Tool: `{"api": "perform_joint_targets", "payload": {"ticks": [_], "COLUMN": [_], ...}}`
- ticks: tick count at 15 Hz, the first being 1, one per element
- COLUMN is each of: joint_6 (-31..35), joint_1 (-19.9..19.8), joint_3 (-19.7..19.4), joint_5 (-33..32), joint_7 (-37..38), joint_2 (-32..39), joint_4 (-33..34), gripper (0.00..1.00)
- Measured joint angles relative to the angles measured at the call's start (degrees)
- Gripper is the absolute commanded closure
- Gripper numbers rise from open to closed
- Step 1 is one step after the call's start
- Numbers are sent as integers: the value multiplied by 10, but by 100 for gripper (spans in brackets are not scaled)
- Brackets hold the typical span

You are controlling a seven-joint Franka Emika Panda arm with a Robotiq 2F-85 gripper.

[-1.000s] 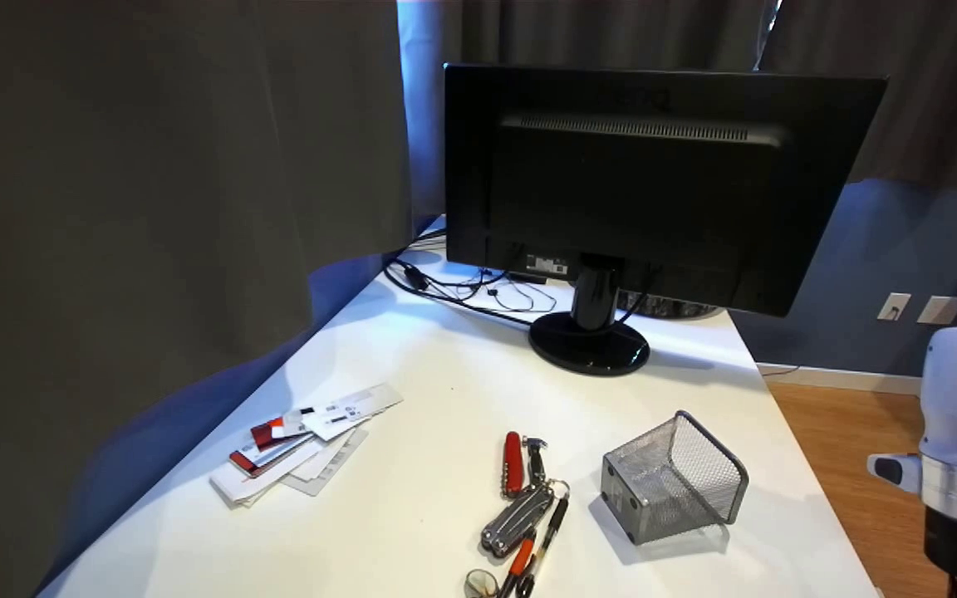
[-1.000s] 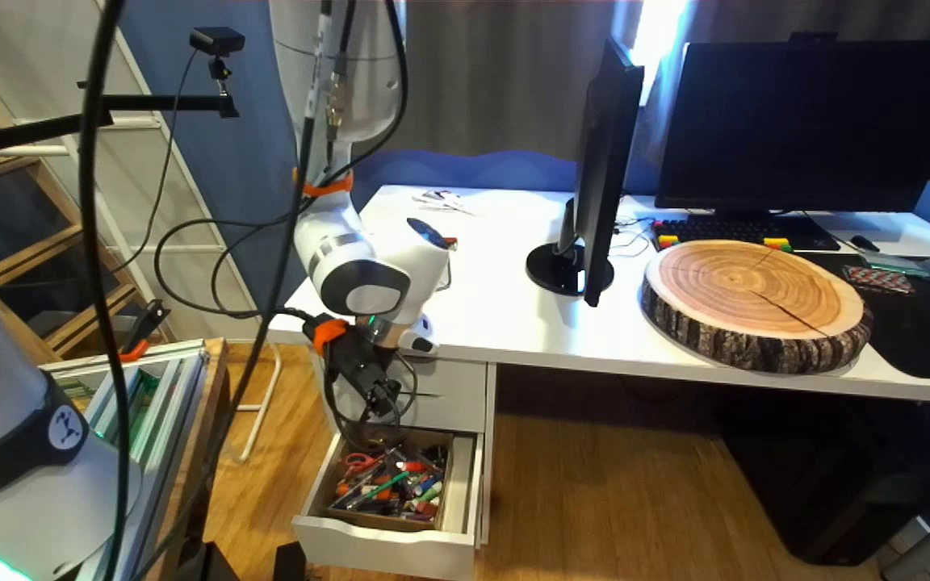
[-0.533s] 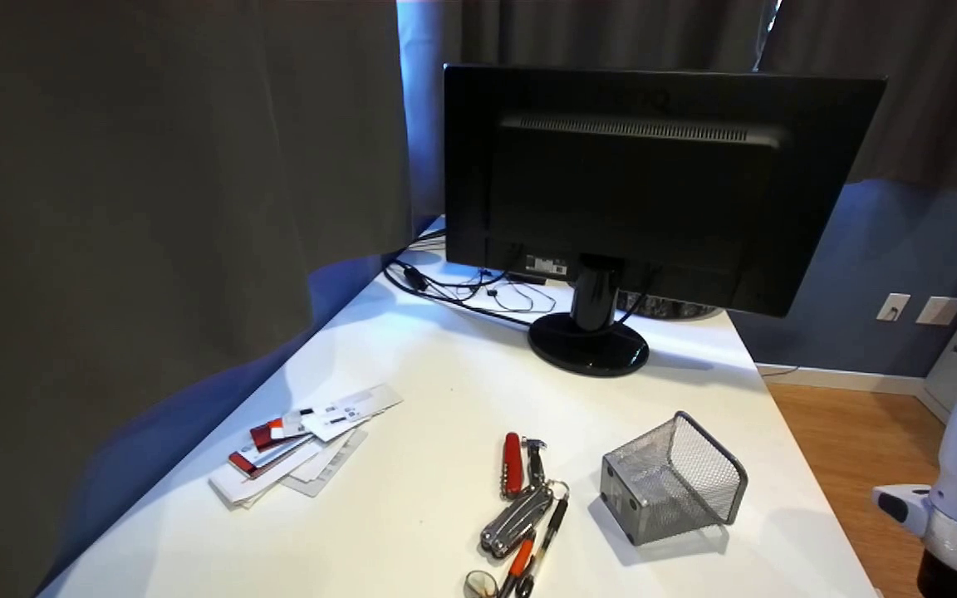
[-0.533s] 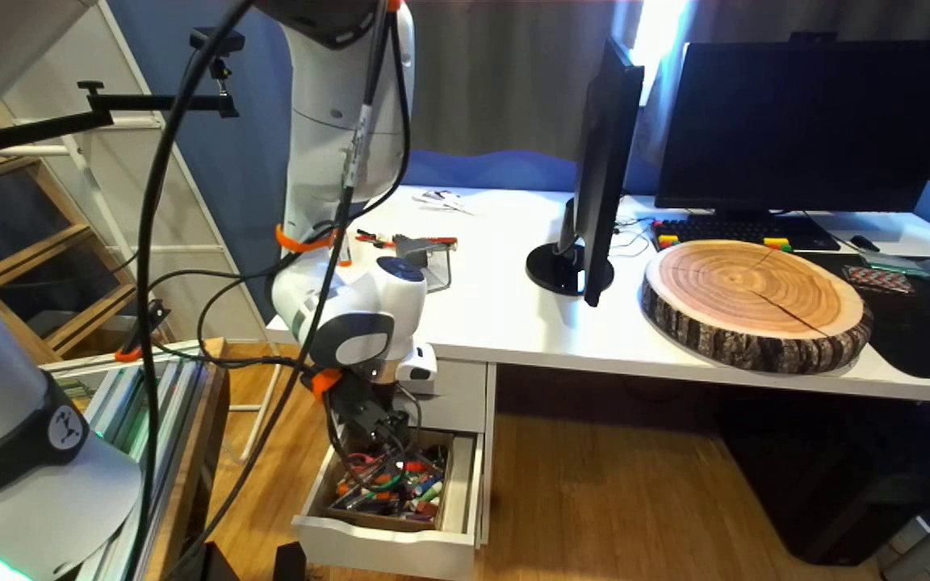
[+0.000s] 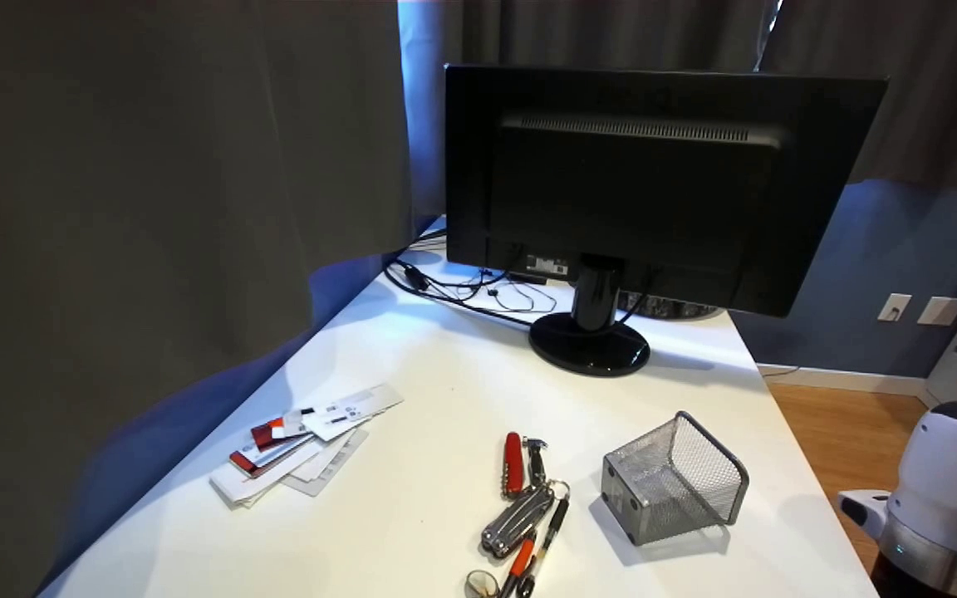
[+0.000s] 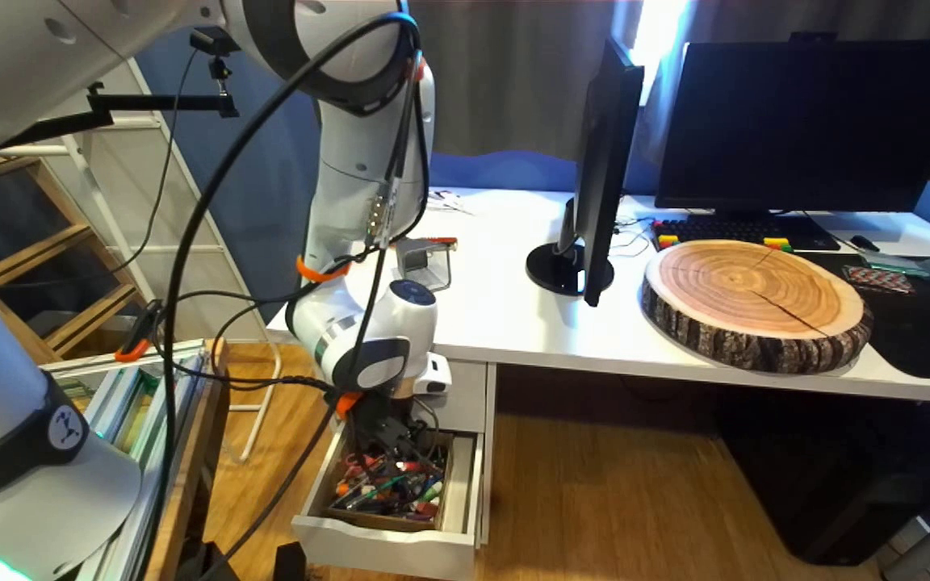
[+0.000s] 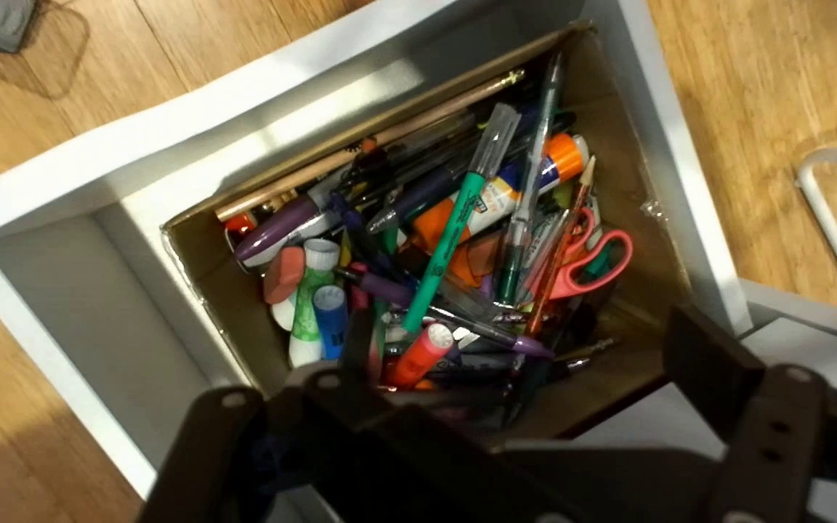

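My gripper (image 7: 535, 356) stands open in the wrist view, its dark fingers (image 7: 713, 363) wide apart with nothing held. It points down at a cardboard box (image 7: 640, 312) crowded with stationery, set inside a pulled-out white drawer (image 7: 687, 160). On the pile lie a green marker (image 7: 447, 247), a glue stick (image 7: 495, 200), an orange highlighter (image 7: 418, 356) and scissors (image 7: 600, 269) with pink handles. The highlighter is close beside the left finger; whether they touch, I cannot tell. In an exterior view the gripper (image 6: 408, 452) hangs over the drawer, its tips hard to make out.
Above the drawer, the white desk (image 6: 505, 327) carries a monitor (image 5: 653, 183), a tipped mesh cup (image 5: 669, 482), a red pocket knife (image 5: 512, 465), a multitool (image 5: 517, 522) and papers (image 5: 354, 411). A wood slab (image 6: 756, 282) lies farther along. The desk edge is close to the wrist.
The gripper has come down toward the box and shifted rightward in the exterior view that shows the drawer. The arm's wrist sits lower beside the desk. Objects on the desk have not moved.
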Motion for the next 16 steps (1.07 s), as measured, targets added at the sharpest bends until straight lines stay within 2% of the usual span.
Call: {"api": "perform_joint_targets", "payload": {"ticks": [9,16], "joint_6": [-23,-98], "joint_1": [-12,-18], "joint_3": [2,9], "joint_5": [-16,-26], "joint_7": [0,-6], "joint_2": [89,136], "joint_4": [98,163], "gripper": [0,0]}}
